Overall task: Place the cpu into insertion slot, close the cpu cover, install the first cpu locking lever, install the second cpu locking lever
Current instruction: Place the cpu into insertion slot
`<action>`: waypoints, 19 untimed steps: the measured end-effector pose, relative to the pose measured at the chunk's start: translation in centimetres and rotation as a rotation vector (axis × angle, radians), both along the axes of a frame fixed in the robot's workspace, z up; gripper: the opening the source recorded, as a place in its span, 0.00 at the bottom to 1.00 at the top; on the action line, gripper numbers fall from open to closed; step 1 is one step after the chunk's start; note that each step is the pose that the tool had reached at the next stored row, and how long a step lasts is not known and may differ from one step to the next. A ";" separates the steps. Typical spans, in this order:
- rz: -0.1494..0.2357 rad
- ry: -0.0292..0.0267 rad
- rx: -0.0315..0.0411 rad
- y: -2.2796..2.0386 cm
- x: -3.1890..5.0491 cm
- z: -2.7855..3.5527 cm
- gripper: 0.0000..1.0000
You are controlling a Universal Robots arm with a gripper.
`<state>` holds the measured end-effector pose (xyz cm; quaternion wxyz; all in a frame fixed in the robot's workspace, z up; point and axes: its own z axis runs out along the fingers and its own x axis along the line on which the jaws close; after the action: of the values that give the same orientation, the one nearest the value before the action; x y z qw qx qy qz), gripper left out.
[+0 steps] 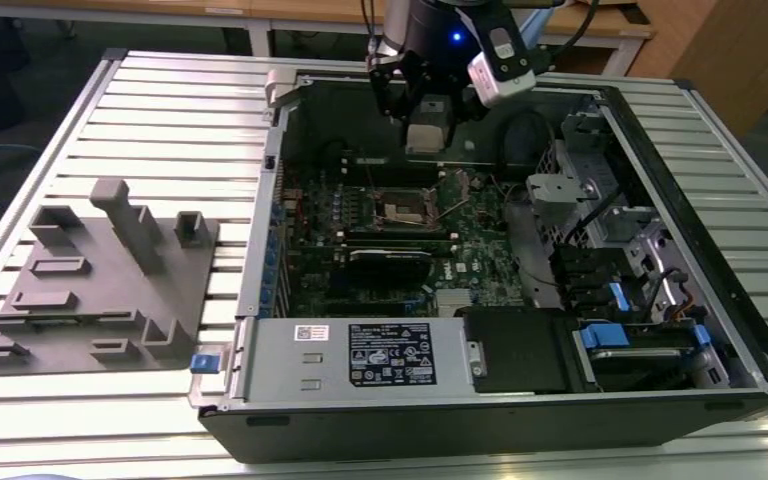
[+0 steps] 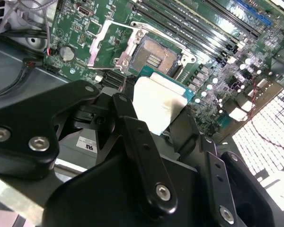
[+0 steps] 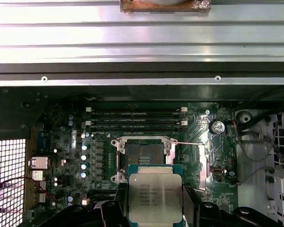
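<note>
While the gripper [image 3: 154,210], fingers clamped on the edges of the cpu [image 3: 155,194], hangs near the open insertion slot [image 3: 144,153], a level, squarely aligned chip looks key.

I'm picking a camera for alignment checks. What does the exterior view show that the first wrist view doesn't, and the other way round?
Exterior view: the grey fixture block lying outside the computer case, and the labelled power supply.
First wrist view: the cpu seen on its pale top, clamped in the gripper, with fingers on two opposite edges.
Both: the insertion slot, open and empty on the green board.
</note>
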<state>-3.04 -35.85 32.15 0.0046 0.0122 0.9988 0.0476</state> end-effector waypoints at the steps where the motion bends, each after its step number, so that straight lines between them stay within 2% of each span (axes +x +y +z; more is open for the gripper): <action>1: 0.000 0.0001 -0.0001 0.00 0.00 -0.04 0.54; 19: 0.000 -0.0001 0.0007 0.00 0.01 -0.46 0.54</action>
<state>-3.04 -35.85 31.69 0.0047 0.0122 0.9988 0.0480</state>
